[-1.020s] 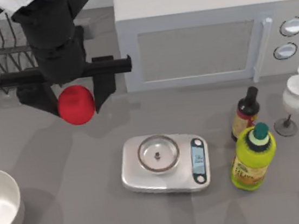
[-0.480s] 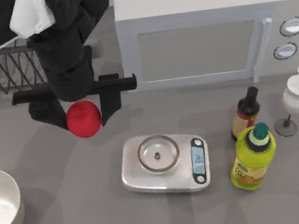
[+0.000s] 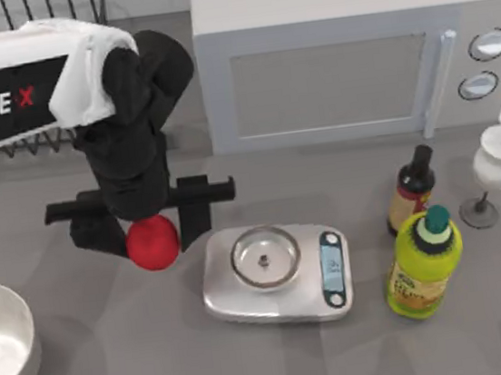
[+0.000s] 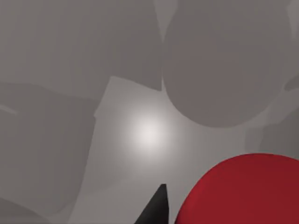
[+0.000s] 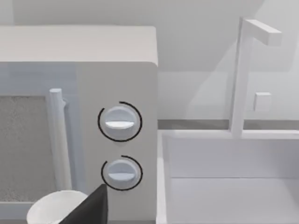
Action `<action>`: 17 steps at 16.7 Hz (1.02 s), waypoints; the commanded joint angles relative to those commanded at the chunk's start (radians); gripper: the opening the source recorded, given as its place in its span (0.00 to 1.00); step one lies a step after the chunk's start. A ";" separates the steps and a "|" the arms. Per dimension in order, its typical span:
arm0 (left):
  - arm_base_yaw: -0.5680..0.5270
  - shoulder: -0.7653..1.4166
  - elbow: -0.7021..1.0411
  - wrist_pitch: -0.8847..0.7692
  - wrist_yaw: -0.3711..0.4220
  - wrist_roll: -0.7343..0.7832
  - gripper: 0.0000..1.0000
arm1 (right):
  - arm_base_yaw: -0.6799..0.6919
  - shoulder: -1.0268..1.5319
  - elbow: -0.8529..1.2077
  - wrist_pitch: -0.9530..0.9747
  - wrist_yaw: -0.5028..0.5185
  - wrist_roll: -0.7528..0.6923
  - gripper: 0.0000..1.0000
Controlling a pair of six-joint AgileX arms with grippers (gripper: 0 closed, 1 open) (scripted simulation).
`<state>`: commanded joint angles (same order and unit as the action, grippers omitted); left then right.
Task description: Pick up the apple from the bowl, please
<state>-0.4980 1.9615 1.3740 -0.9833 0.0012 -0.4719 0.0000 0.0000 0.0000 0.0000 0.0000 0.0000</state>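
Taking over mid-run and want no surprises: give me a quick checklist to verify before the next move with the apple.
1. Apple held in the left tool: ok, a finger sits on each side of it.
2. Apple out of the bowl: ok, the bowl stands apart at the table's left edge.
3. Apple clear of the scale: ok, just left of it.
4. Grip depth: cannot tell, the left wrist view shows part of the apple and one fingertip.
5. Right tool state: cannot tell, it faces the microwave.
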 joint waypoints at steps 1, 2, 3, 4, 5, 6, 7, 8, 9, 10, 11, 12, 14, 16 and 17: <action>0.000 0.000 0.000 0.000 0.000 0.000 0.00 | 0.000 0.000 0.000 0.000 0.000 0.000 1.00; 0.000 0.000 0.000 0.000 0.000 0.000 0.00 | 0.000 0.000 0.000 0.000 0.000 0.000 1.00; 0.000 0.000 0.000 0.000 0.000 0.000 0.08 | 0.000 0.000 0.000 0.000 0.000 0.000 1.00; 0.000 0.000 0.000 0.000 0.000 0.000 0.15 | 0.000 0.000 0.000 0.000 0.000 0.000 1.00; 0.000 0.000 0.000 0.000 0.000 0.000 0.23 | 0.000 0.000 0.000 0.000 0.000 0.000 1.00; 0.000 0.000 0.000 0.000 0.000 0.000 0.30 | 0.000 0.000 0.000 0.000 0.000 0.000 1.00; 0.000 0.000 0.000 0.000 0.000 0.000 0.38 | 0.000 0.000 0.000 0.000 0.000 0.000 1.00; 0.000 0.000 0.000 0.000 0.000 0.000 0.45 | 0.000 0.000 0.000 0.000 0.000 0.000 1.00; 0.000 0.000 0.000 0.000 0.000 0.000 0.53 | 0.000 0.000 0.000 0.000 0.000 0.000 1.00; 0.000 0.000 0.000 0.000 0.000 0.000 0.60 | 0.000 0.000 0.000 0.000 0.000 0.000 1.00; 0.000 0.000 0.000 0.000 0.000 0.000 0.68 | 0.000 0.000 0.000 0.000 0.000 0.000 1.00; 0.000 0.000 0.000 0.000 0.000 0.000 0.75 | 0.000 0.000 0.000 0.000 0.000 0.000 1.00; 0.000 0.000 0.000 0.000 0.000 0.000 0.90 | 0.000 0.000 0.000 0.000 0.000 0.000 1.00; 0.000 0.000 0.000 0.000 0.000 0.000 1.00 | 0.000 0.000 0.000 0.000 0.000 0.000 1.00; 0.000 0.000 0.000 0.000 0.000 0.000 1.00 | 0.000 0.000 0.000 0.000 0.000 0.000 1.00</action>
<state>-0.4980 1.9615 1.3740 -0.9833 0.0012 -0.4719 0.0000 0.0000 0.0000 0.0000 0.0000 0.0000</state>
